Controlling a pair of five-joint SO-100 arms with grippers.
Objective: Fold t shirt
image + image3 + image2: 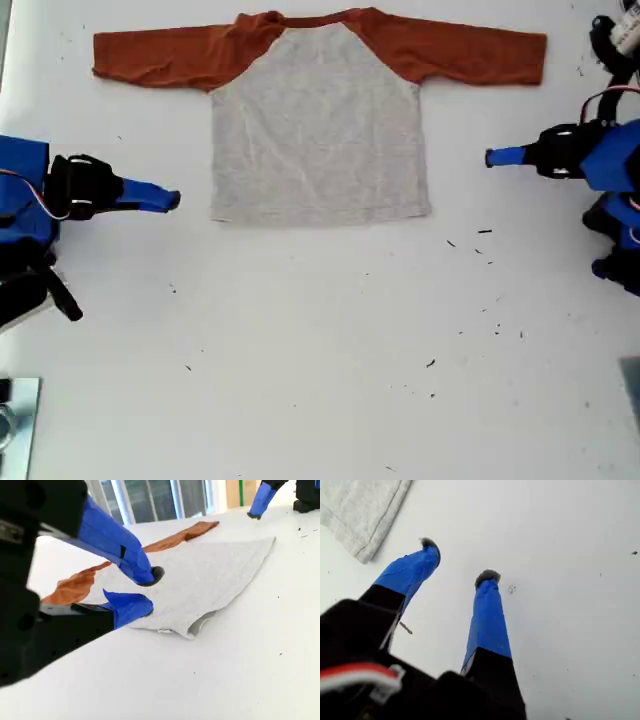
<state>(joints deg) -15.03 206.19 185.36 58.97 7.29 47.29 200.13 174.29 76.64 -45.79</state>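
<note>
Second gripper (172, 201): at exterior view's left, jaws parted, empty, just beside the hem corner.
Shirt (318, 125): flat on table (320, 380), sleeves spread along the far edge, between both arms.
First gripper (492, 157): at exterior view's right, jaws apart, empty, farther from the hem.

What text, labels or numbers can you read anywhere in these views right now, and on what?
None can be read.
T shirt: plain grey body and rust-orange sleeves on the side facing up, no print or tag showing.
My first gripper and my second gripper: blue and black parts, no markings visible.
Table: only small dark specks, not writing.
</note>
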